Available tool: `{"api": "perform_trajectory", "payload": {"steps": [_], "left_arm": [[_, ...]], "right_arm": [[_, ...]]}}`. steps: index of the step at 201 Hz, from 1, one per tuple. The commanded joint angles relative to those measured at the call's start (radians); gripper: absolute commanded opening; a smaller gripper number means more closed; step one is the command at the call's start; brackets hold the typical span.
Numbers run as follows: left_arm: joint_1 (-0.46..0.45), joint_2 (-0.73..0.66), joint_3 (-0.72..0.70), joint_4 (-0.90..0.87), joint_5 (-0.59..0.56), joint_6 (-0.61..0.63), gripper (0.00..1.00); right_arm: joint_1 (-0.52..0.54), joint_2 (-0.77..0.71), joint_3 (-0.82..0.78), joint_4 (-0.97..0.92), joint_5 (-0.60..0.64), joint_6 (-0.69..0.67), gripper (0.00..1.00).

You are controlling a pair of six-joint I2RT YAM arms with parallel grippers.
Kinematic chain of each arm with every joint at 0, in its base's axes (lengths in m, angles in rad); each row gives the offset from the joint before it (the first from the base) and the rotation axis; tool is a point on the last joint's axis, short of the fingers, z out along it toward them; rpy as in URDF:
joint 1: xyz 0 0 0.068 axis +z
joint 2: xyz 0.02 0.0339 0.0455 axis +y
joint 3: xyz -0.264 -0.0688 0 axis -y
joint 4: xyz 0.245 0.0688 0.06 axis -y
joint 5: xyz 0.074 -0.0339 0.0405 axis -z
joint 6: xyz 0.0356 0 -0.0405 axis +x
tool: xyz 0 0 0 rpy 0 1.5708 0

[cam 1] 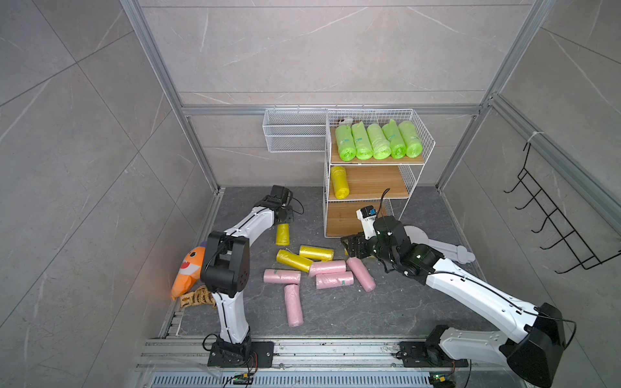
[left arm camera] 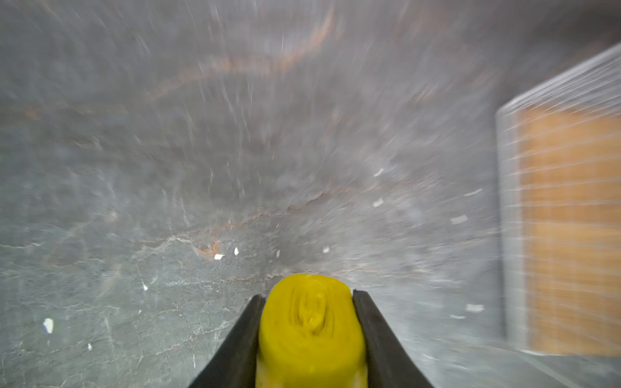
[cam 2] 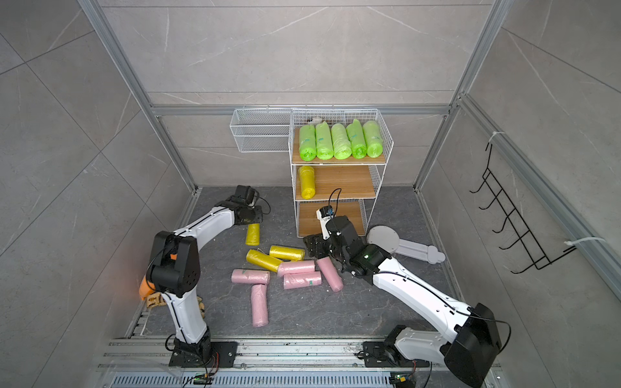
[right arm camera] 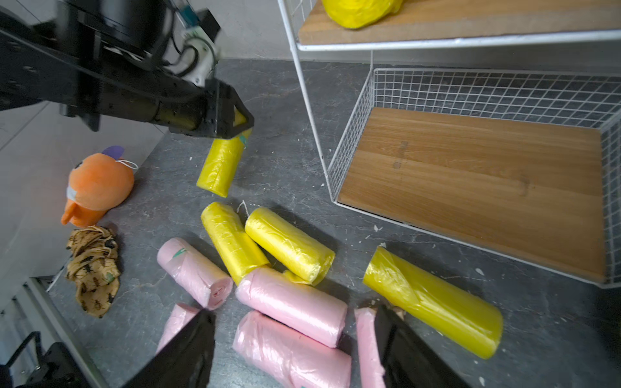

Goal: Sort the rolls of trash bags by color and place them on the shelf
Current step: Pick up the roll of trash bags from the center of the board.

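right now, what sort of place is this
Probably a robot test cell mocked up as a bathroom or utility corner: grey marble-look tile panels in aluminium framing, a three-tier white wire-mesh shelf with wooden boards, and a black wire hook rack on the side wall.

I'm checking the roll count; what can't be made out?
One yellow roll: in both top views, mostly under the right claw.
Held yellow roll: left wrist view, length cut off by the edge.
Shelf: left wrist view, motion-blurred.
Orange plush toy: in a top view, mostly behind left arm.
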Motion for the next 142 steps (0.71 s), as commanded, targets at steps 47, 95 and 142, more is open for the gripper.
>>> {"api": "perform_trajectory", "payload": {"steps": [47, 95, 142], "left_arm": [[-0.013, -0.476, -0.37, 0.653, 0.277, -0.624, 0.26], [-0.115, -0.616, -0.569, 0.887, 0.182, -0.909, 0.25], [-0.201, -0.663, -0.68, 1.006, 0.086, -1.078, 0.24]], "right_arm": [[0.063, 0.006, 0.024, 0.313, -0.149, 0.124, 0.83], [0.097, 0.076, -0.067, 0.637, -0.158, 0.222, 0.94], [0.115, 0.13, -0.076, 0.682, -0.13, 0.228, 1.0]]}}
